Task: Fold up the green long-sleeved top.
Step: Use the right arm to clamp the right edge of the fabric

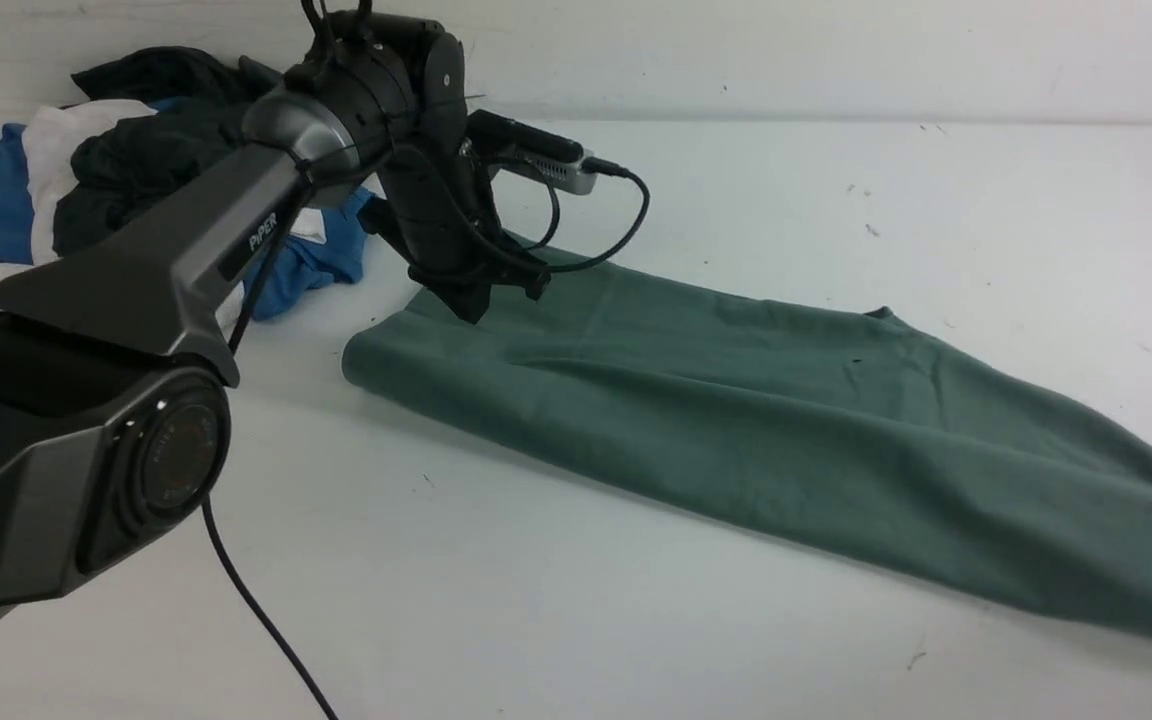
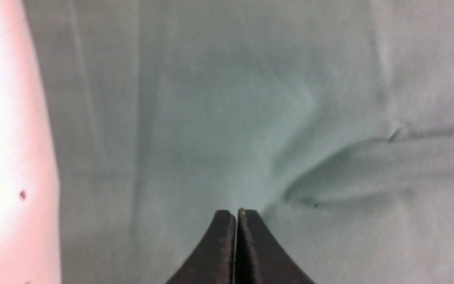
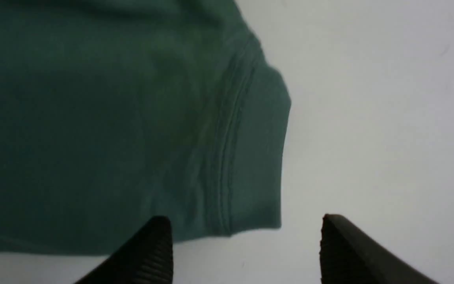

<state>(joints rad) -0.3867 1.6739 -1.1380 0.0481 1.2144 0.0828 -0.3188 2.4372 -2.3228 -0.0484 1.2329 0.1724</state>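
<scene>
The green long-sleeved top [image 1: 786, 400] lies as a long band across the worktop [image 1: 496, 600], running from the middle towards the near right. My left tool [image 1: 481, 298] is clenched at its far left end; my right tool [image 3: 244, 223] hangs released over a hemmed corner, holding nothing

My left arm [image 1: 136, 270]: grey-black shell, white "PiPER" lettering [image 1: 263, 232], looped black cables [image 1: 647, 205]. My right gripper [image 3: 246, 217]: black, ribbed.
</scene>
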